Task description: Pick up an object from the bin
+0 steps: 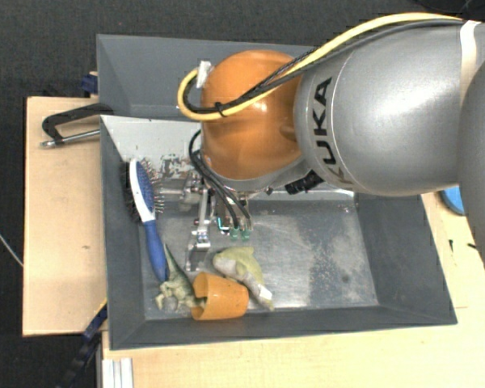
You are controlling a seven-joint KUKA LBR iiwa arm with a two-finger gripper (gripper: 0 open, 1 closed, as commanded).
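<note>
My gripper (229, 219) hangs under the orange wrist cover, over the left middle of the bin floor. Just below it lies a pale yellow-green soft thing (241, 267), with a small gap between the two. An orange cup (220, 296) lies on its side against the bin's front wall and touches that soft thing. Nothing shows in the gripper's grasp.
A blue-handled hairbrush (148, 217) lies along the left wall, bristles up at the back. A small pale green toy (171, 291) sits in the front left corner beside the cup. The arm and its cover hide the back of the bin.
</note>
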